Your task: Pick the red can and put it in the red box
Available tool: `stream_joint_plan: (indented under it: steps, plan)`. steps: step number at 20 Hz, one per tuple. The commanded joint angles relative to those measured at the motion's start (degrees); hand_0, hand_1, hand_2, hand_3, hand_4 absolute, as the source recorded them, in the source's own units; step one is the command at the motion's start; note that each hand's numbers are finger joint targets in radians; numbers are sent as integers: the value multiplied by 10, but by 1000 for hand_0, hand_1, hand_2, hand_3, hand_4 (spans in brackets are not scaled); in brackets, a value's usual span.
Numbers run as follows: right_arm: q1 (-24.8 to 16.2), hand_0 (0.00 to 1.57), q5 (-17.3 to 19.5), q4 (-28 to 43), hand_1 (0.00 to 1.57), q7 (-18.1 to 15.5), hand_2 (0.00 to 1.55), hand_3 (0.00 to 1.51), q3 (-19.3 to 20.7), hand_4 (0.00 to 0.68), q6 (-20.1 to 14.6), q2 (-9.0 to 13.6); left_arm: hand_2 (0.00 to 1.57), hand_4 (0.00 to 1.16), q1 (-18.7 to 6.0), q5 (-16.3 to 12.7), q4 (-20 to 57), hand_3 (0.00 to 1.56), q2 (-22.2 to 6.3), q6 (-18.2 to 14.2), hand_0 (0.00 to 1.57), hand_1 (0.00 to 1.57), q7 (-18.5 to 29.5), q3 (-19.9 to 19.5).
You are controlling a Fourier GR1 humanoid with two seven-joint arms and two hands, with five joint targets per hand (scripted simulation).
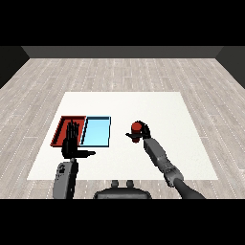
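A square white table (158,158) fills the middle of the frame, set on a floor of pale grey wooden planks (119,72) that runs to the upper edge of the scene. At the left of the table lie two shallow rectangular trays side by side, their long sides touching: a red tray (61,125) further to the left and a light blue tray (97,132) just to its right. The small red cylindrical can (137,127) is right of centre in the frame, well apart from both trays and to the right of the light blue one, standing roughly upright; whether its base rests on the table or is lifted off it cannot be told. The black right hand (142,133) is curled round this can, with the fingers wrapped about its lower part and the thumb showing at the can's left side, so that only the red top is plainly seen. Its grey forearm (160,158) slants down to the lower right of the frame. The black left hand (71,141) is at the lower left, over the near part of the red tray, fingers straight and pointing up the frame, thumb stretched out to the right, holding nothing
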State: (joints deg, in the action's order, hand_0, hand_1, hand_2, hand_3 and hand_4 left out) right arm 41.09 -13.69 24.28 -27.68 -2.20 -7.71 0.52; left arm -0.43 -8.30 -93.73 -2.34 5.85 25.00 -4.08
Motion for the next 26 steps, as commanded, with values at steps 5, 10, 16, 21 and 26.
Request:
stream_joint_plan:
  steps: [5,10,16,21,26]
  plan:
    - [-10,1548,-1,20,1548,10,1475,1411,-26,558,-37,-5,0,0,39,4,-71,0,5,-14,0,0,-33,13]
    - [-51,1539,20,115,1539,12,1469,1388,-27,581,-40,-3,0,0,50,10,-49,0,8,-1,0,0,-1,20]
    - [-64,1543,15,265,1543,100,1459,1381,-33,582,-48,19,0,0,2,-2,14,0,1,12,0,0,10,4]
    - [-123,1538,24,370,1538,77,1469,1397,-41,617,-46,31,0,0,-4,27,-24,0,-2,-8,0,0,-34,31]
    - [-155,1485,17,491,1485,99,1441,1398,-44,631,-40,42,0,0,1,32,-58,0,21,-4,0,0,-75,82]
